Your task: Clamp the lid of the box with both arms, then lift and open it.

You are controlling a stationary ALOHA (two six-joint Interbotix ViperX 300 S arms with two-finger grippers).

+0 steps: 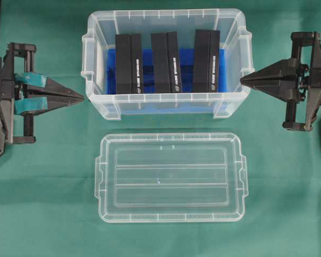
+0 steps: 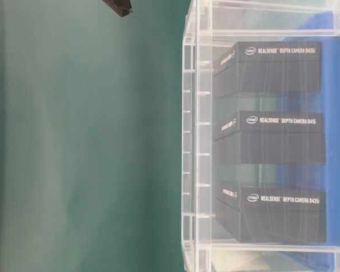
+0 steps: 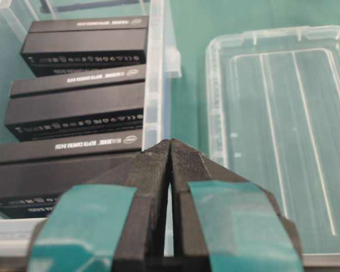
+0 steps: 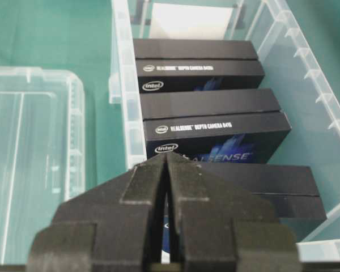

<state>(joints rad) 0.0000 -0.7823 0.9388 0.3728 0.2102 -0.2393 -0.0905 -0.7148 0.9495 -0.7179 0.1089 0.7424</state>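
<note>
1. Green cloth [image 1: 43, 214] covers the bench, and everything sits on it.
2. Toward the far side of the overhead view stands the box [image 1: 99, 104], a deep clear plastic tub with handle lugs on its short ends and a blue floor.
3. Inside it three black cartons [image 1: 166, 61] stand upright side by side, left to right, with small gaps between them; from the table-level view their printed sides read "RealSense Depth Camera".
4. The lid [image 1: 171, 178] lies flat on the cloth just on the near side of the box, apart from it, with a strip of green between the two. It is clear, with rounded corners, a raised rim, two long inner ridges and small tabs on its short sides.
5. The left gripper [image 1: 81, 98], banded with teal tape, sits at the left of the box, its tip pointing at the box's left wall near the near corner. There is a slim gap between tip and plastic.
6. Its fingers [image 3: 153, 170] are pressed together, with only a thin seam between them and nothing held.
7. The right gripper [image 1: 243, 80], plain black, sits at the right of the box, its tip right at the right-hand handle lug; I cannot tell whether it touches.
8. Its fingers [image 4: 147, 181] are likewise drawn together and hold nothing.
9. Neither gripper is on the lid; both hang level with the box, well apart from each other.
</note>
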